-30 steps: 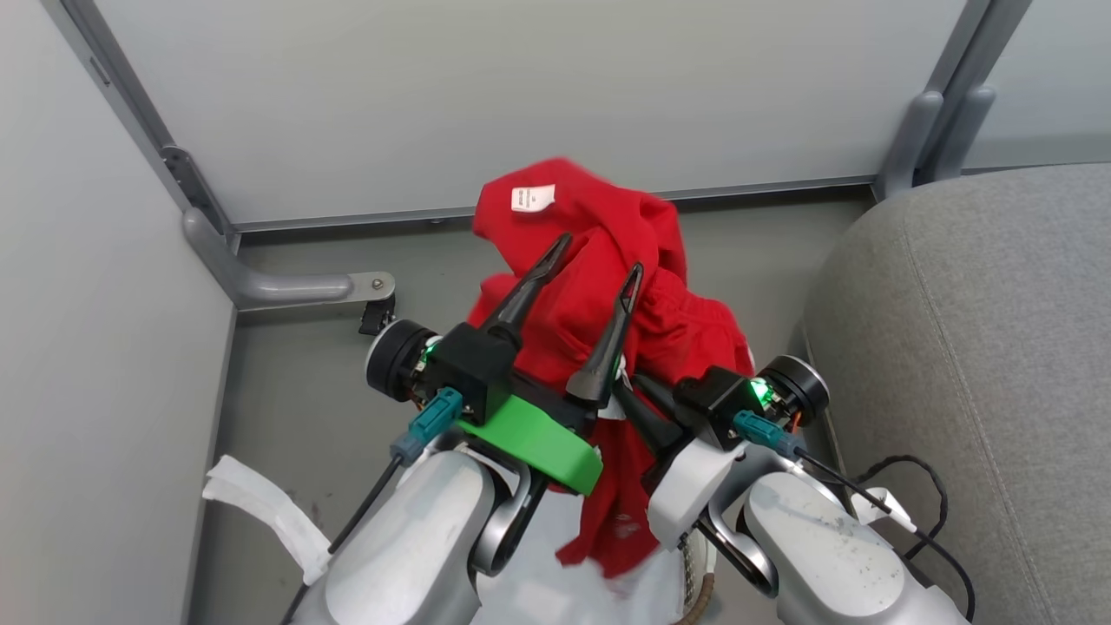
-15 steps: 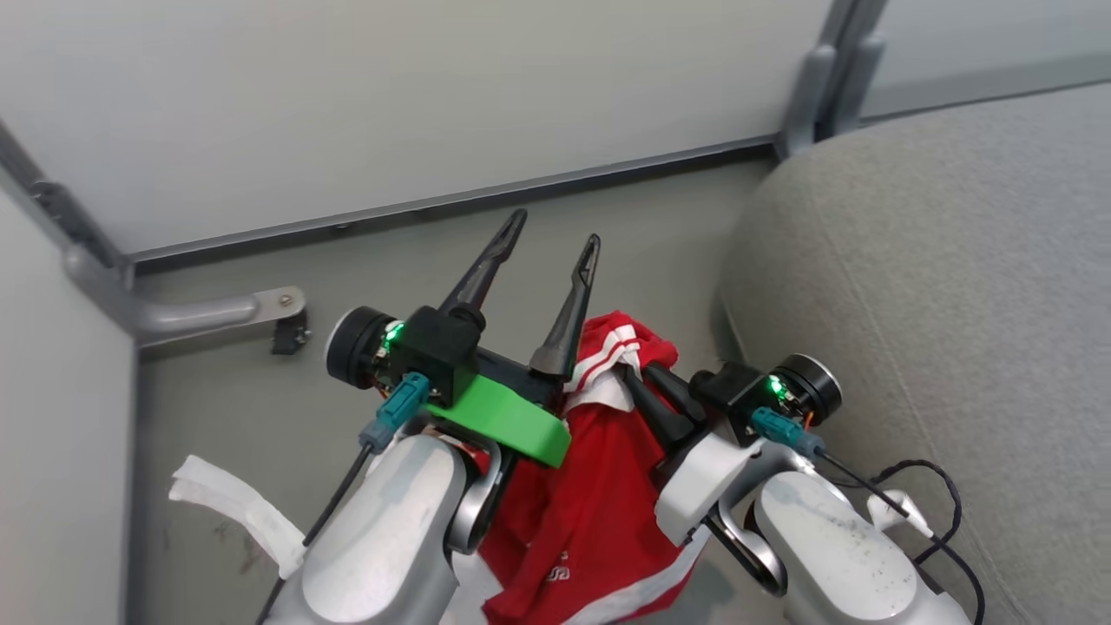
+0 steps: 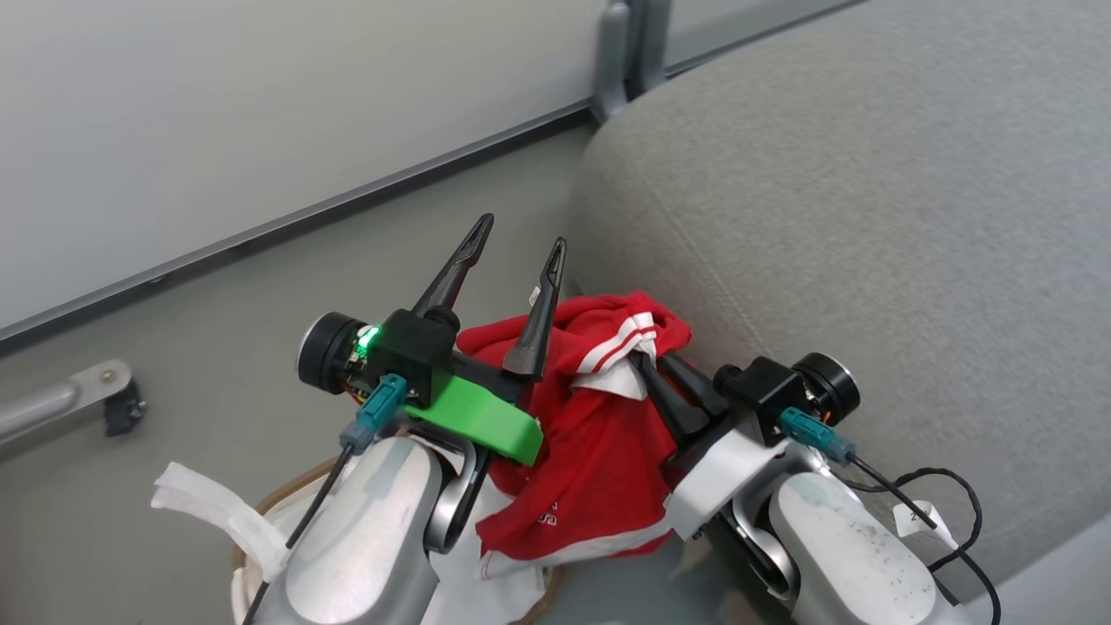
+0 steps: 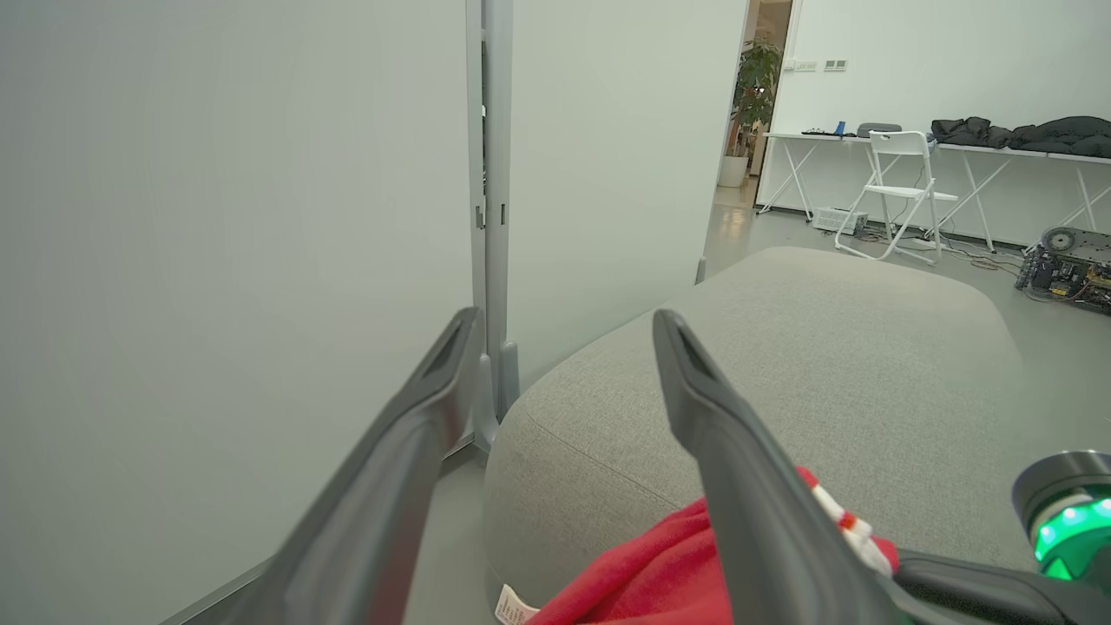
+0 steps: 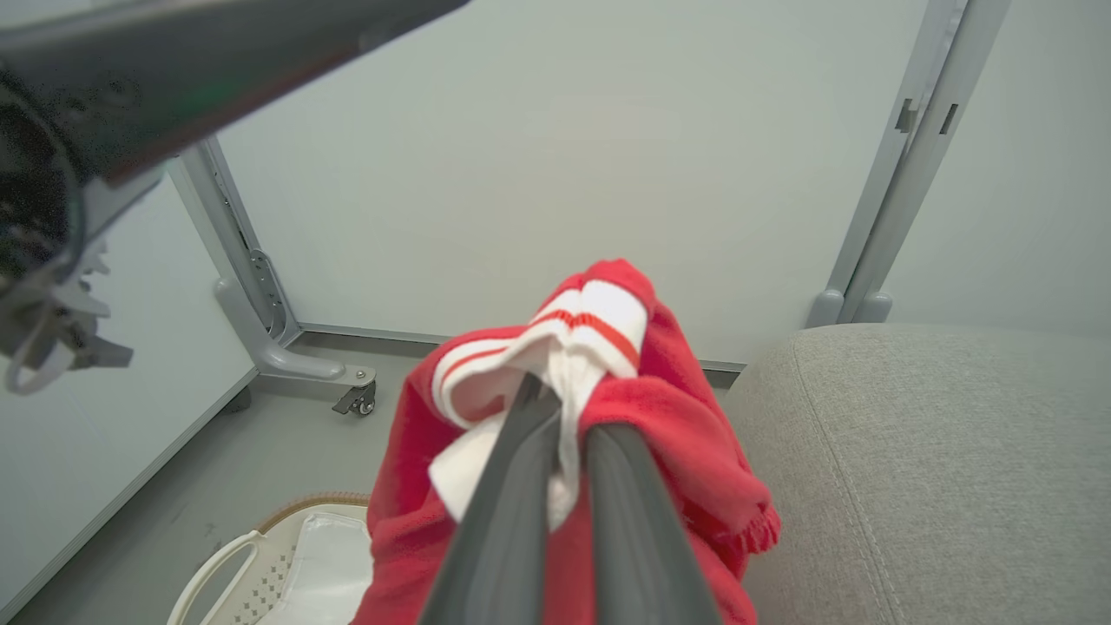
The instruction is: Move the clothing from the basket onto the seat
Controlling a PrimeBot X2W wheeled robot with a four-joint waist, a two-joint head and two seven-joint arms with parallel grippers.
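The clothing (image 3: 599, 434) hangs bunched between my two forearms, above the basket (image 5: 317, 501) and just beside the rounded near edge of the seat (image 3: 868, 217). The right tool (image 3: 649, 363) is clamped on its white-banded hem. The left tool (image 3: 521, 234) stands with fingers apart and empty, pointing past the garment toward the wall panel. I judge the step in hand to be the carry from basket to seat. The next move calls for taking the right tool up over the cushion top, lowering it, then parting the fingers, with the trailing fabric kept off the wicker rim. My forearms cover most of the basket. I cannot tell whether the lower hem touches the liner, or whether the bunch touches the seat.
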